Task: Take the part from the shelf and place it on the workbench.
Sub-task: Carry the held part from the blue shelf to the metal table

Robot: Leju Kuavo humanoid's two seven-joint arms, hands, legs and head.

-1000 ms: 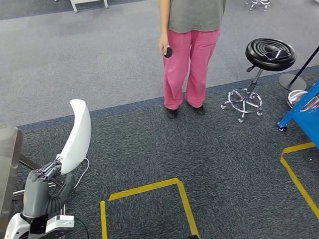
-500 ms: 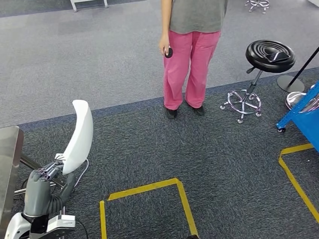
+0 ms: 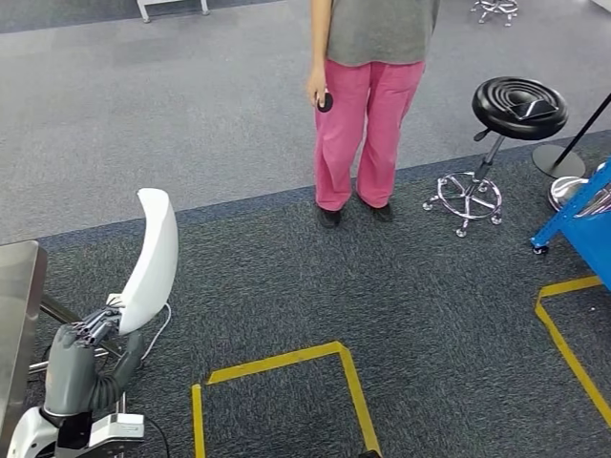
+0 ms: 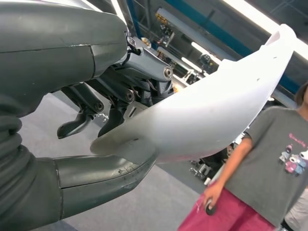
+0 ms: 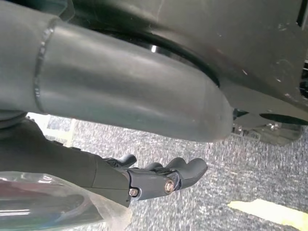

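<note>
Head view: left hand (image 3: 90,329) pinches the curved white part (image 3: 151,262) at its lower end, held upright near left; the table (image 3: 15,315) is cut off at the left edge. A person (image 3: 368,95) and stool (image 3: 518,107) stand far across open carpet. Left wrist: thumb and fingers (image 4: 120,96) clamp the part (image 4: 218,110). Right wrist: right hand (image 5: 160,178) holds nothing, fingers loosely apart over carpet.

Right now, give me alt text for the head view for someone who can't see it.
The robot's left hand holds a curved white part upright at lower left, beside a metal bench. Ahead on grey carpet stands a person in pink trousers, with a black stool to the right and yellow tape marking the floor.
</note>
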